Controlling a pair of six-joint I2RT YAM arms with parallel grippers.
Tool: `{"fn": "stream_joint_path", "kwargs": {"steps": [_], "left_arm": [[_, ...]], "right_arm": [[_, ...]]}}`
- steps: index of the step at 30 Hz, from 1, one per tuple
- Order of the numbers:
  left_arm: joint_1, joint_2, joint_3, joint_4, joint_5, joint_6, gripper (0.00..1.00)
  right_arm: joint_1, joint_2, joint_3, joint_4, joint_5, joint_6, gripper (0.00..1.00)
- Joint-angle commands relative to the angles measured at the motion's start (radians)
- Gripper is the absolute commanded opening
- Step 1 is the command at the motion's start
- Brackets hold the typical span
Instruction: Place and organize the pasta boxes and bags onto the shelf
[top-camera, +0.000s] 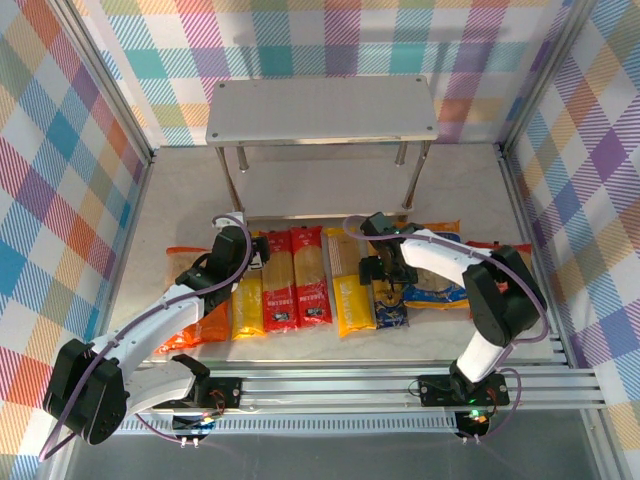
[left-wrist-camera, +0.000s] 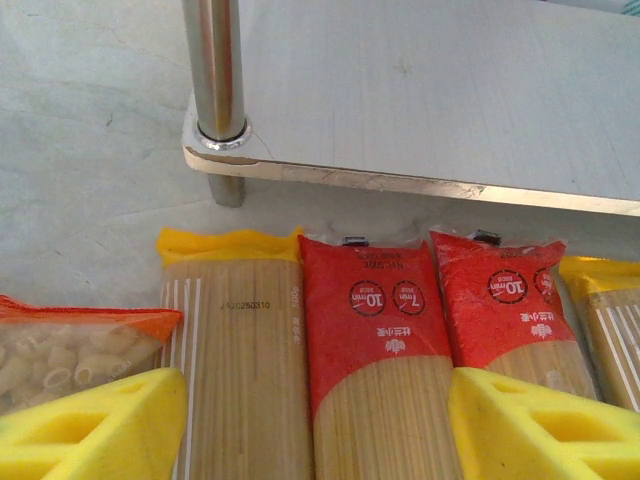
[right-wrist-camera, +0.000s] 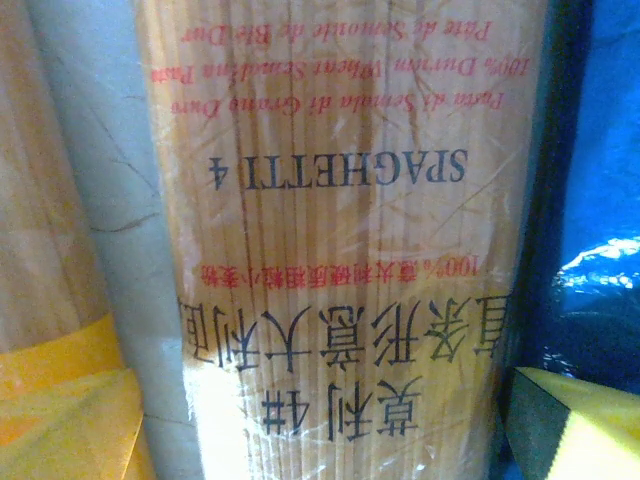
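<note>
- Yellow fingertips (left-wrist-camera: 95, 430) of the left gripper (left-wrist-camera: 318, 440) stand part open and hold nothing, low over the left end of a row of pasta packs lying flat on the table (top-camera: 180, 200).
- Between those fingertips lie a yellow spaghetti pack (left-wrist-camera: 235, 360) and a red spaghetti pack (left-wrist-camera: 375, 360), side by side and touching.
- A second red pack (left-wrist-camera: 500, 310) runs under the right fingertip, with a second yellow pack (left-wrist-camera: 612, 320) just beyond it.
- An orange bag (left-wrist-camera: 70, 350) of short pasta lies just left of the yellow spaghetti pack, partly under the left fingertip.
- The shelf (left-wrist-camera: 450, 90) stands just past the packs' top ends, one metal leg (left-wrist-camera: 215, 70) rising near the yellow spaghetti pack's corner.
- The right gripper (top-camera: 375, 268) hangs close over the dark spaghetti pack (right-wrist-camera: 340, 250), which lies between the second yellow pack and a blue bag (right-wrist-camera: 600, 150).
- One yellow fingertip (right-wrist-camera: 580, 425) of that gripper shows at the dark spaghetti pack's right edge; the jaws look spread about as wide as the pack, and whether they touch it cannot be told.
- A strip of table separates the dark spaghetti pack from the second yellow pack, while the blue bag lies against its other side.
- A red bag (top-camera: 500, 247) ends the row on the right, mostly hidden under the right arm (top-camera: 450, 255).
- All the packs and bags lie on the table in front of the shelf.
</note>
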Motion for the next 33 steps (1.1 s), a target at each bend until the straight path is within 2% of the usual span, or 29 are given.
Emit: {"fn": "stream_joint_path", "kwargs": {"steps": [1,6,9,16,22,26,33], "left_arm": [[-0.009,-0.009,-0.009,-0.015,-0.005,-0.011,0.70],[-0.009,-0.011,-0.010,-0.022,-0.007,-0.009,0.70],[-0.009,-0.012,-0.011,-0.023,-0.012,-0.009,0.70],[-0.009,-0.013,-0.015,-0.024,-0.013,-0.013,0.70],[-0.009,-0.021,-0.018,-0.025,-0.013,-0.014,0.70],[-0.009,-0.027,-0.021,-0.026,-0.018,-0.015,0.69],[-0.009,-0.021,-0.028,-0.017,-0.012,-0.018,0.69]], "right_arm": [[0.005,0.048,0.015,-0.028,0.008,0.015,0.93],[0.005,0.072,0.002,-0.004,-0.021,0.021,0.90],[0.005,0.075,0.000,0.000,-0.025,0.019,0.82],[0.005,0.039,-0.004,0.003,-0.061,0.017,0.41],[0.006,-0.037,0.011,-0.017,-0.064,0.017,0.22],[0.007,-0.097,0.037,-0.050,-0.048,0.013,0.01],[0.006,-0.181,0.121,-0.095,-0.013,-0.021,0.00]]}}
